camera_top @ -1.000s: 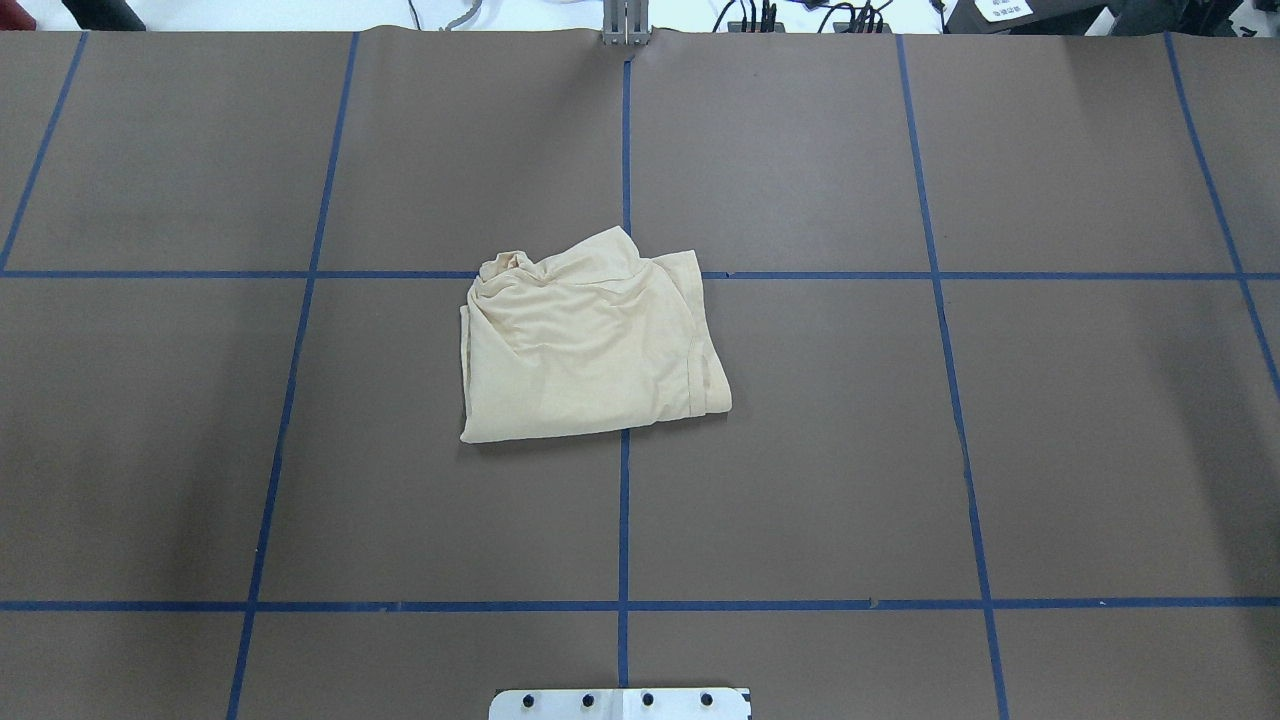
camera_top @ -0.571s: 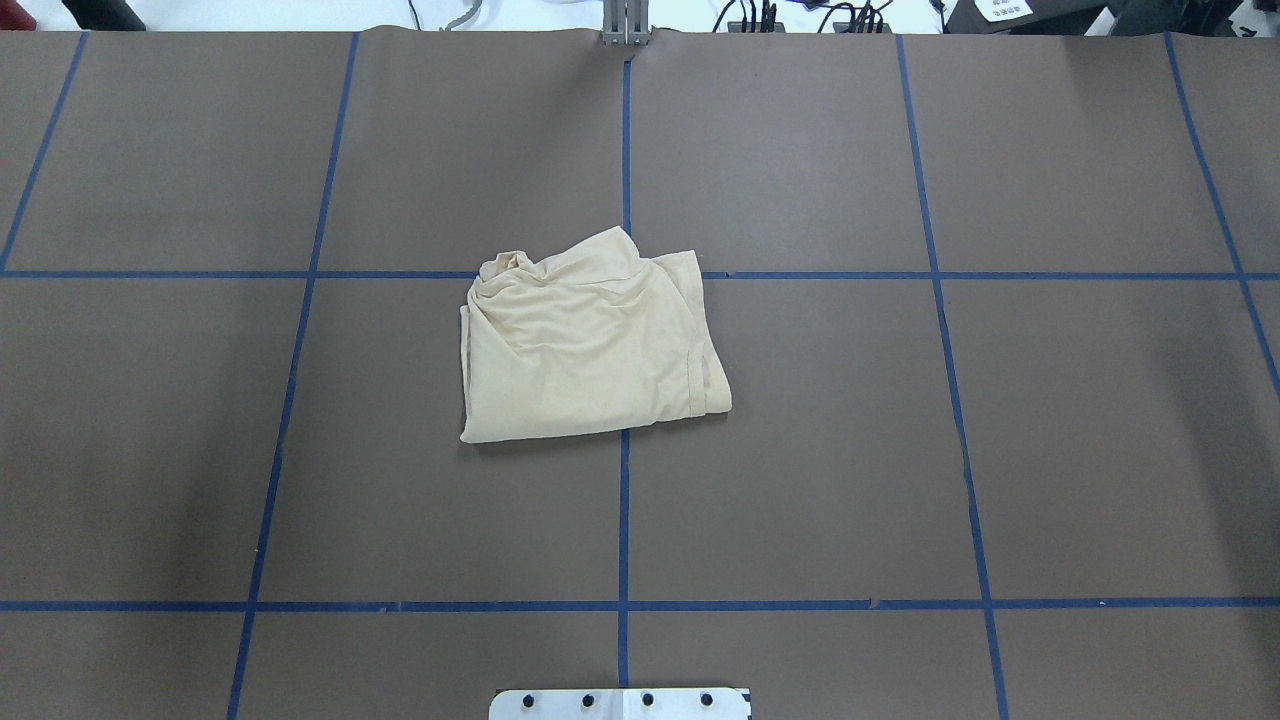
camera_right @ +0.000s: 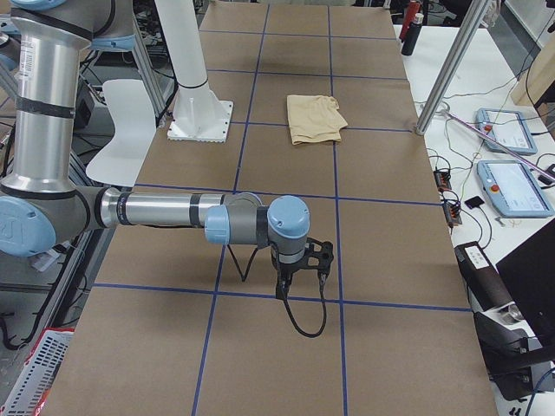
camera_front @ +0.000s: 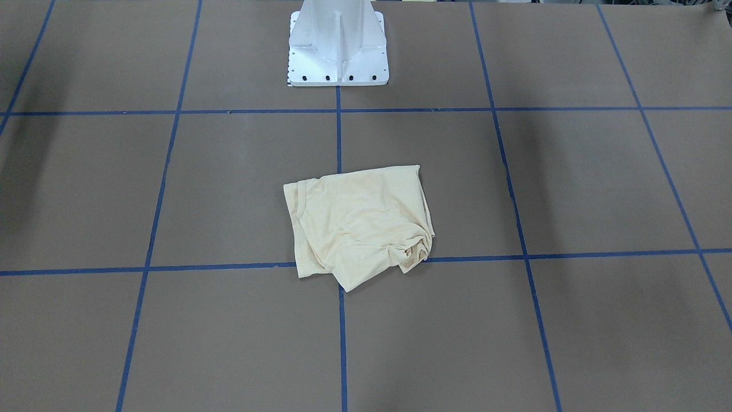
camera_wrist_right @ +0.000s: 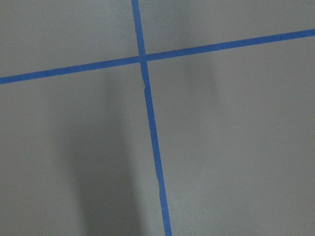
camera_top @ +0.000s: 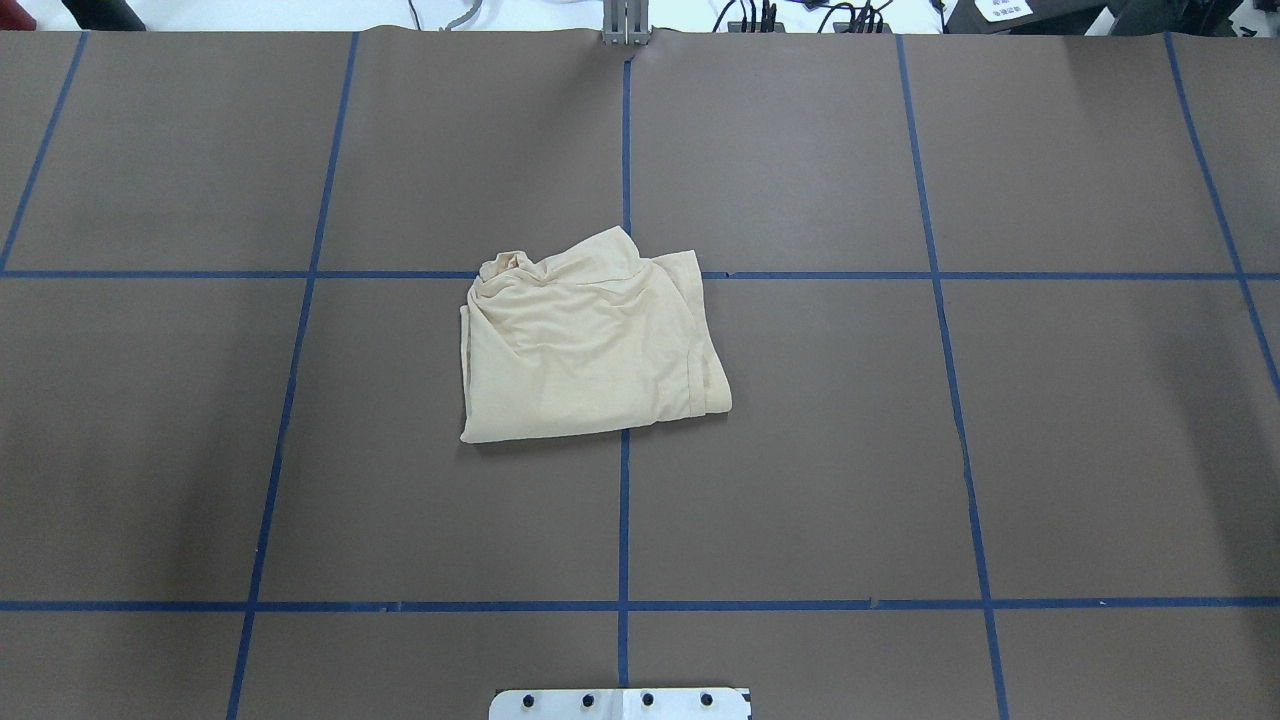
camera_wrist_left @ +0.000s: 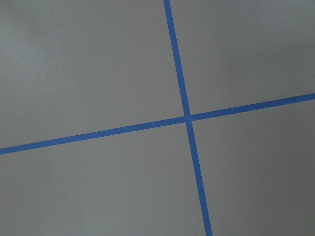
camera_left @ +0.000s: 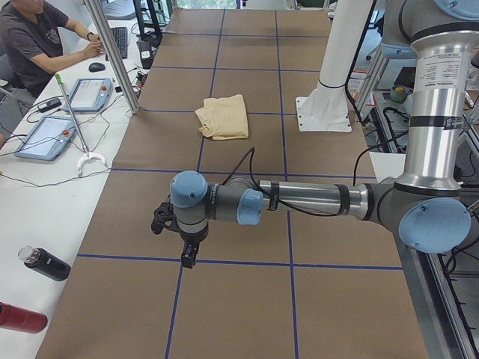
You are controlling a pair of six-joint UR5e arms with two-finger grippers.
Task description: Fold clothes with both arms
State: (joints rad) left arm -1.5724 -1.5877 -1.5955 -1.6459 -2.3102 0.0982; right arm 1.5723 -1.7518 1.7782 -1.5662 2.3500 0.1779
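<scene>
The pale cream-yellow T-shirt (camera_top: 585,345) lies folded into a rumpled, roughly square bundle at the middle of the table, bunched at its far left corner. It also shows in the front view (camera_front: 357,223) and both side views (camera_left: 223,117) (camera_right: 316,119). Its print and label are hidden. No gripper touches it. My left gripper (camera_left: 184,254) hangs high over the table far toward the left end. My right gripper (camera_right: 290,282) hangs high far toward the right end. I cannot tell whether either is open or shut. The wrist views show only brown cover and blue tape.
The white pedestal base (camera_front: 337,46) stands at the robot's edge, in front of the shirt. Blue tape lines (camera_top: 623,520) grid the brown cover. A metal post (camera_left: 112,56), teach pendants (camera_left: 45,137), bottles (camera_left: 45,263) and a seated operator (camera_left: 34,41) are along the far side.
</scene>
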